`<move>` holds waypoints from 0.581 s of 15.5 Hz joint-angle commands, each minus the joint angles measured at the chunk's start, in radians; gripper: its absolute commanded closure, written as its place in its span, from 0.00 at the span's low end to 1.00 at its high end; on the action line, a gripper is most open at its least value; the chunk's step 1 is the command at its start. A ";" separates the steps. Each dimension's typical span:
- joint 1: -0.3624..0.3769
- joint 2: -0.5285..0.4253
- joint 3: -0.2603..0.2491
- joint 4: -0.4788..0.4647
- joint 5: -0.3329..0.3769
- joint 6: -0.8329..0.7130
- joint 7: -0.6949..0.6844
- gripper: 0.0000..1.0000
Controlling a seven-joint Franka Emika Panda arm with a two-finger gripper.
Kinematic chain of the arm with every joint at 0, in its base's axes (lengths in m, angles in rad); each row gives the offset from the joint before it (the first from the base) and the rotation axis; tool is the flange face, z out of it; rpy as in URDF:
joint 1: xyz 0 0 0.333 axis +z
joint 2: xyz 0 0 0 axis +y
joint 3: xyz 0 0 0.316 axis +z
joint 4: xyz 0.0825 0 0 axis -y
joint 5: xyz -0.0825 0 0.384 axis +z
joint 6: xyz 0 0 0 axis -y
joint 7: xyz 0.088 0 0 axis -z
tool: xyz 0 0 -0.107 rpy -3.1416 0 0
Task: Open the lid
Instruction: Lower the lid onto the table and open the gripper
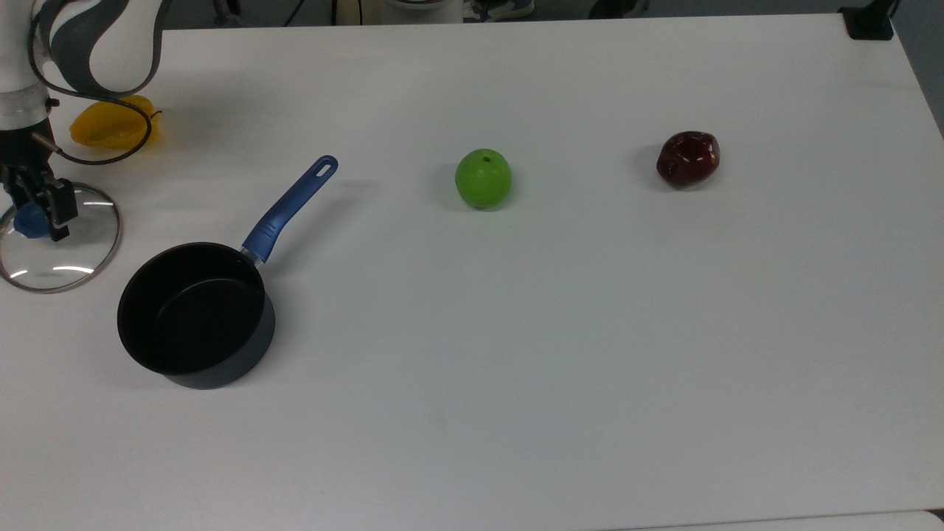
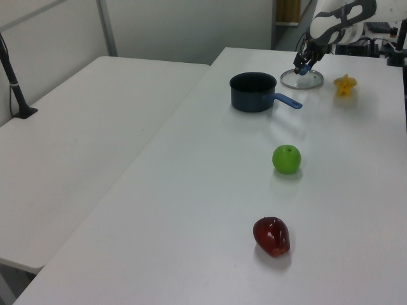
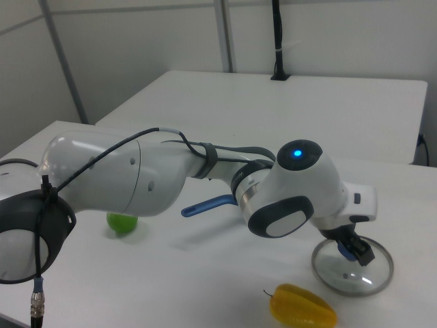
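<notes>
Lid [image 1: 63,251] flat on desk [image 1: 560,332] at the top view's left edge, rim cut off there, beside the saucepan [image 1: 193,316]; tool [image 1: 35,215] opening around its blue knob [image 1: 29,220], knob half hidden by fingers.

Clear lid [image 1: 66,254] with blue knob [image 1: 29,220]; black pan [image 1: 193,316], blue handle [image 1: 289,209]; green apple [image 1: 483,178]; white desk [image 1: 590,332].
</notes>
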 commanded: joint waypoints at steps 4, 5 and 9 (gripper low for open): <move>0.015 -0.085 -0.011 -0.018 0.024 -0.010 -0.012 0.00; 0.018 -0.116 -0.011 -0.016 0.024 -0.057 -0.011 0.00; 0.116 -0.263 -0.012 -0.015 -0.011 -0.280 0.093 0.00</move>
